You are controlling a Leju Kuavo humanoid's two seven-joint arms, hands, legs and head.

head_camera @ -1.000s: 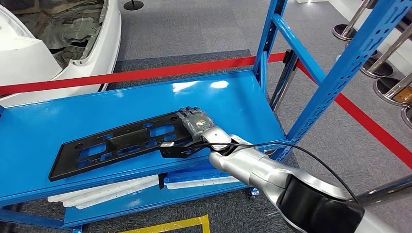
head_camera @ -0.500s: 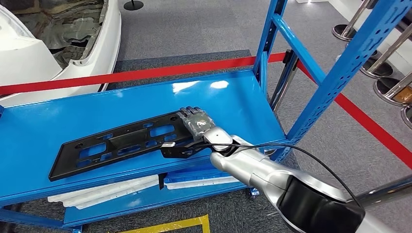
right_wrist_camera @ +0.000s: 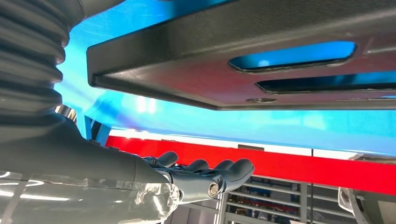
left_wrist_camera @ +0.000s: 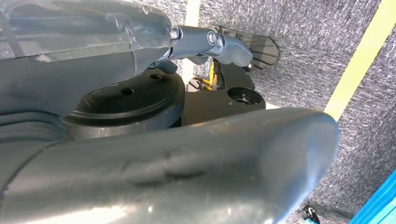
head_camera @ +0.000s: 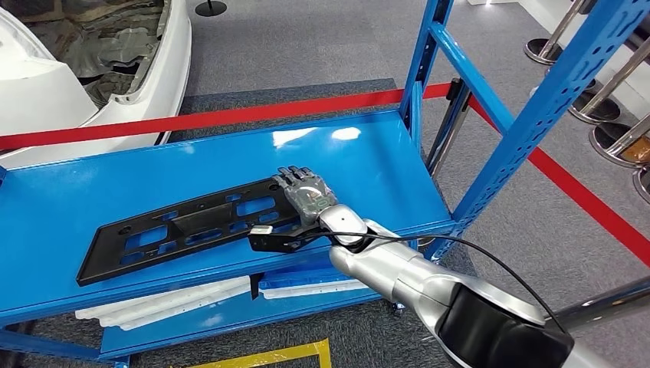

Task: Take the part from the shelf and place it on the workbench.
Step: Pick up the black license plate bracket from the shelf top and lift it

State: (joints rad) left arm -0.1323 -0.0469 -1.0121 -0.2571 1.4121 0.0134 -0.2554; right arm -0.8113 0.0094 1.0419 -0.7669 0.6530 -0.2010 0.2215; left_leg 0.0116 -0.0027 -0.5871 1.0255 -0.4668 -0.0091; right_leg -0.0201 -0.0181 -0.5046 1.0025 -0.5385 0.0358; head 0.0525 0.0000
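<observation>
A long flat black part with several cut-outs lies slantwise on the blue shelf. My right hand reaches over the part's right end, fingers stretched out above it. In the right wrist view the part sits apart from the straight dark fingers, with blue shelf showing between them; nothing is gripped. My left hand hangs over the grey carpet and holds nothing, its fingers loosely extended.
Blue shelf uprights rise at the right. A red barrier belt runs behind the shelf. White panels lie on the lower shelf. A white car body stands at the back left, stanchion bases at the right. Yellow floor tape is near.
My right hand and forearm have crept slightly left, further over the part's right end. The part has not moved.
</observation>
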